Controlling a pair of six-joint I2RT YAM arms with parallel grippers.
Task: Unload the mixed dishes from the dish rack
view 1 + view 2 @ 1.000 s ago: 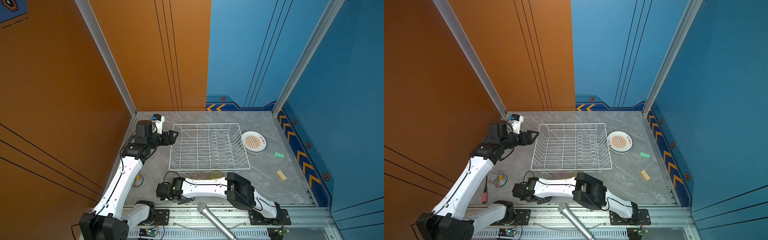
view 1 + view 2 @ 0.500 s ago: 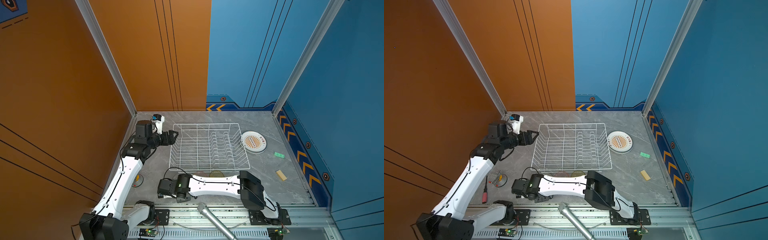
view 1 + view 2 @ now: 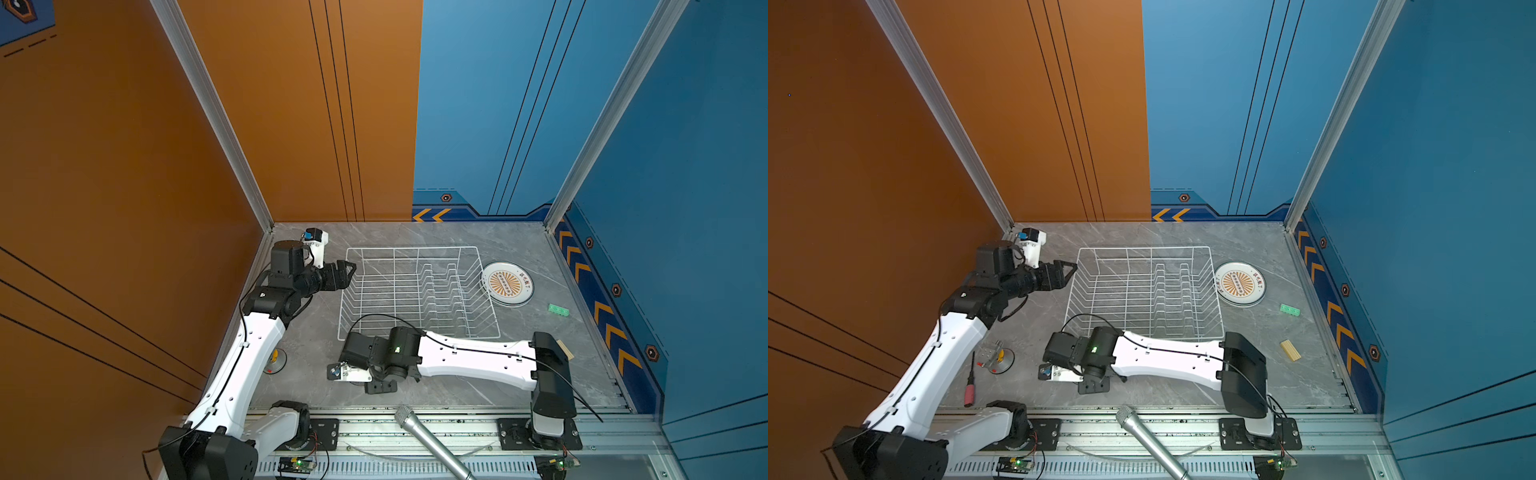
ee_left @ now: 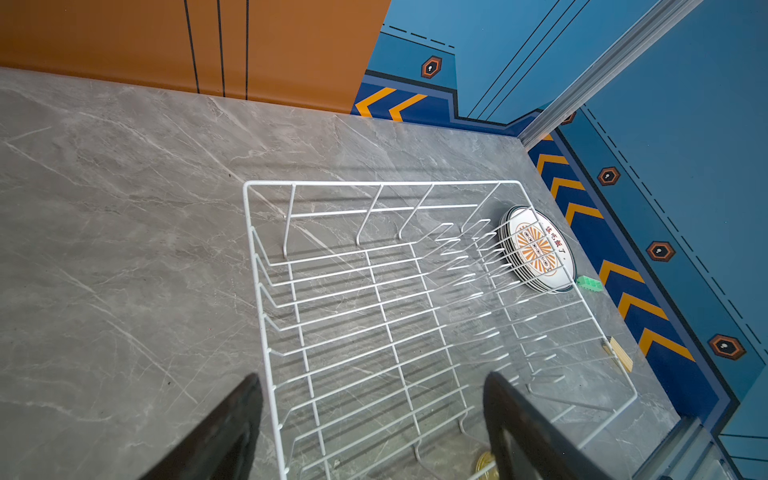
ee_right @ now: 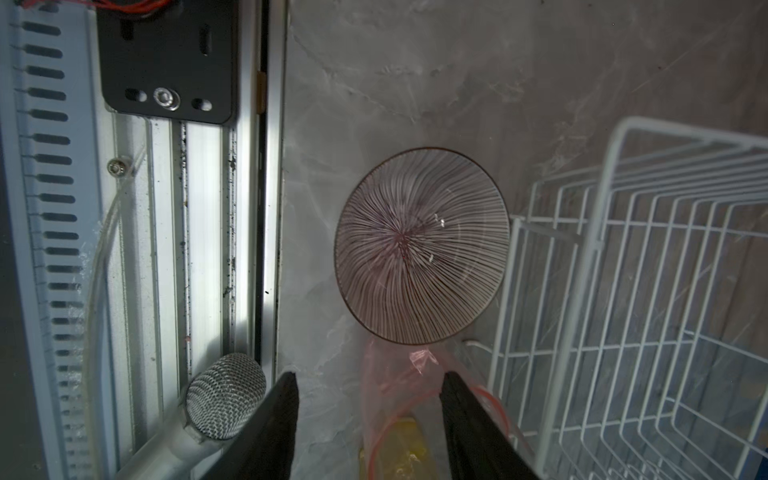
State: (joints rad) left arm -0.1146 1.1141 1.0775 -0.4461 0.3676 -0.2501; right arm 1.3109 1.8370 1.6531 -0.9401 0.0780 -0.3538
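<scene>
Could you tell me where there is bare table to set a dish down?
Bare: the far strip between dish rack and back wall, and the corner beyond the plate stack. Crowded: the near strip, with the right arm, bowl and pink tumbler.

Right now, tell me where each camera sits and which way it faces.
Top views: high over the robot's side, looking down at the table; left tool and right tool show.
Left wrist: beside the dish rack, looking across it to the stacked plates; its open fingers show.
Right wrist: over the table's front, looking down at the striped bowl and microphone; its parted fingers show.
Shared: all see the rack; top views and left wrist see the plates.
</scene>
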